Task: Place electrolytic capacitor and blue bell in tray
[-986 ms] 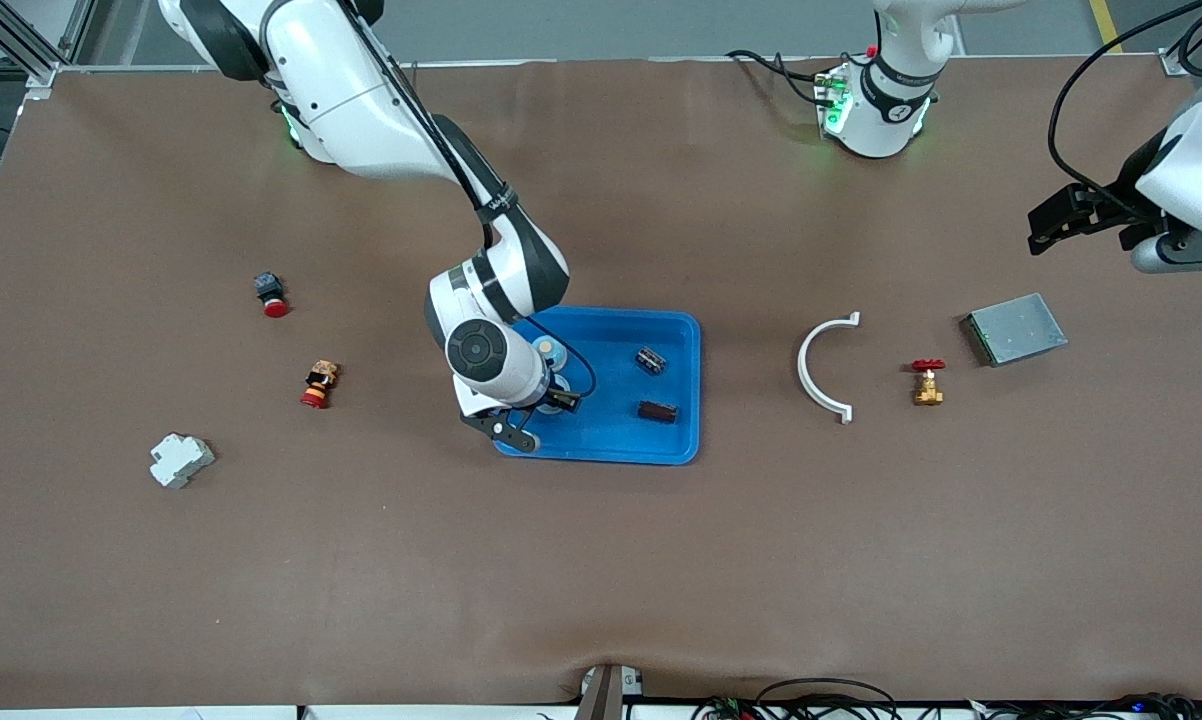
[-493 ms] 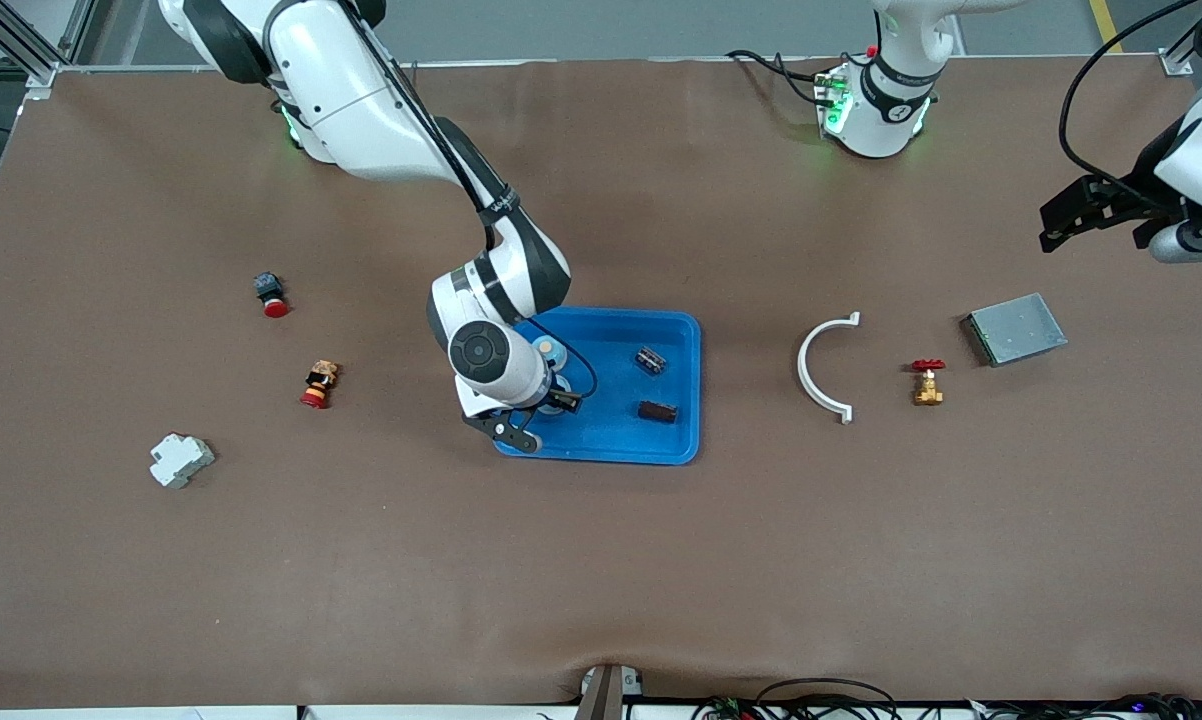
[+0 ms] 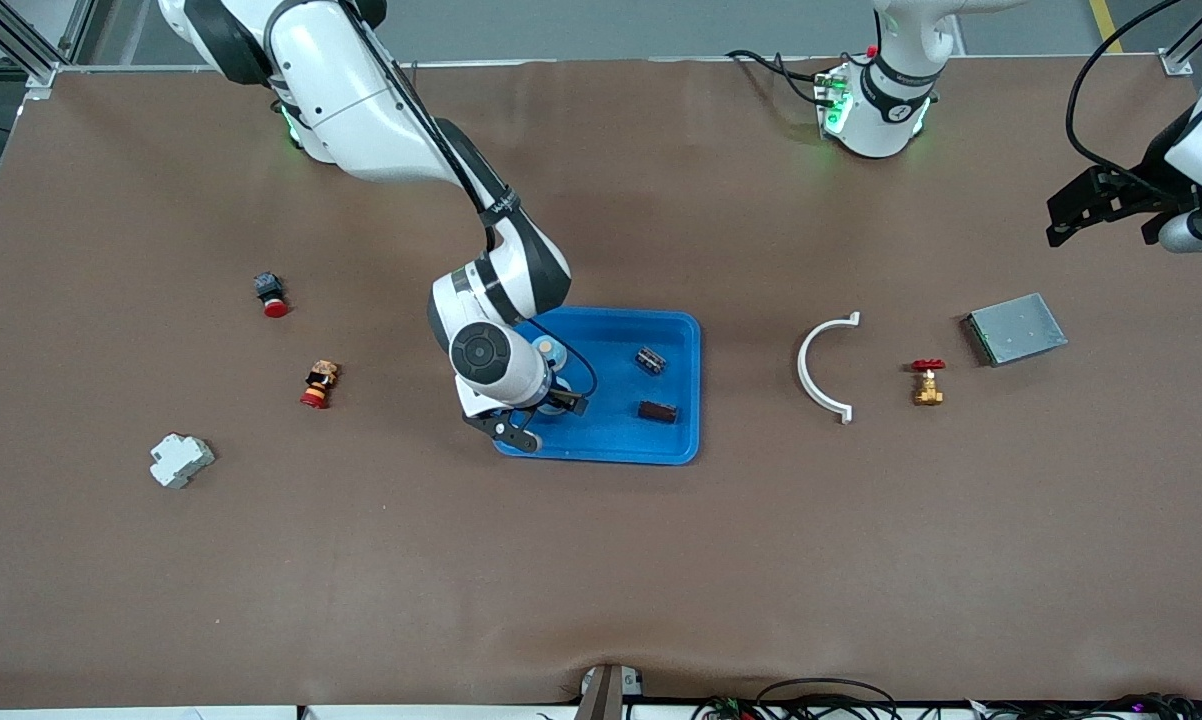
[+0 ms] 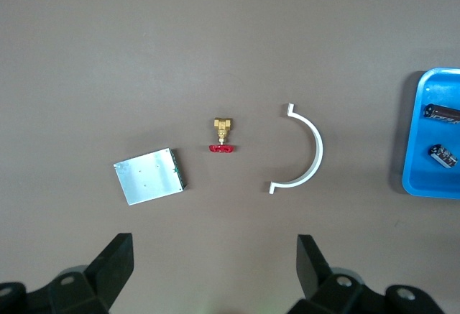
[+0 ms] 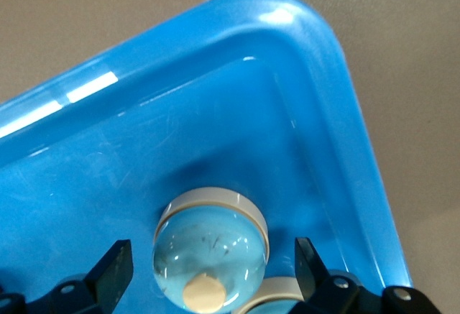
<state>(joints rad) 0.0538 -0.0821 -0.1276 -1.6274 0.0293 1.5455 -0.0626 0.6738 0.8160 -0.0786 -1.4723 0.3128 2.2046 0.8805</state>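
Note:
The blue tray (image 3: 681,440) lies mid-table. Two dark electrolytic capacitors (image 3: 650,360) (image 3: 658,411) lie in it at the end toward the left arm; they also show in the left wrist view (image 4: 444,113). My right gripper (image 3: 541,415) is open, low over the tray's end toward the right arm. In the right wrist view its fingers (image 5: 115,264) stand apart on either side of a clear blue bell (image 5: 210,249) resting on the tray (image 5: 309,113). A second bell (image 5: 277,296) touches it. One bell (image 3: 546,350) shows beside the wrist. My left gripper (image 3: 1101,205) (image 4: 213,256) is open and empty, high up.
A white curved clip (image 3: 821,365), a brass valve with a red handle (image 3: 927,382) and a grey metal box (image 3: 1013,328) lie toward the left arm's end. A red button (image 3: 271,293), a red-yellow button (image 3: 318,385) and a white block (image 3: 181,460) lie toward the right arm's end.
My left gripper has barely moved. The right gripper has stayed over the tray.

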